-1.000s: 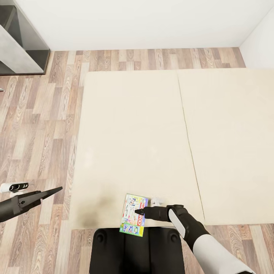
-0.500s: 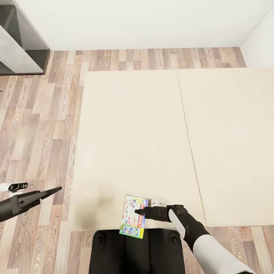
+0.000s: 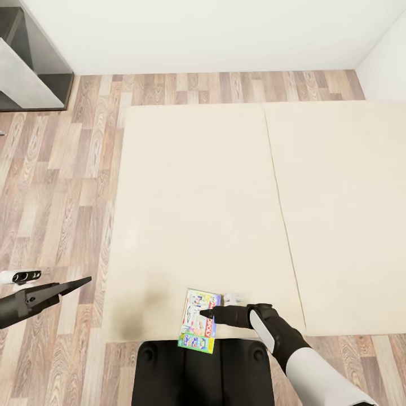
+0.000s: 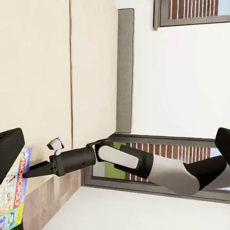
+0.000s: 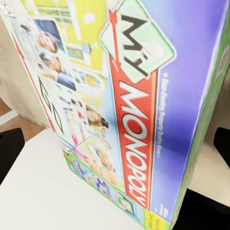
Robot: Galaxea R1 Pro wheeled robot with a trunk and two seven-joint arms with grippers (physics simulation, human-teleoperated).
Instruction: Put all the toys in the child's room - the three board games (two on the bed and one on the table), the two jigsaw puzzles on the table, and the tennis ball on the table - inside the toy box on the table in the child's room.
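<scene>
Monopoly box (image 3: 197,320) flat at near edge of bed (image 3: 192,203), overhanging slightly. Right gripper (image 3: 204,312) over its cover, fingers spread either side, nothing clamped. Left gripper (image 3: 84,280) over floor (image 3: 56,186); grip state unclear.

Home bedroom, simulator render.
Big low bed (image 3: 237,186) with a plain beige cover takes up the middle. Wood plank floor (image 3: 62,186) runs along its side and foot, white walls (image 3: 197,34) beyond. A "My Monopoly" board game (image 3: 197,320) lies at the bed's near edge. Grey headboard (image 4: 125,72) stands at one end of the bed, brick-backed windows (image 4: 191,12) past it.
</scene>
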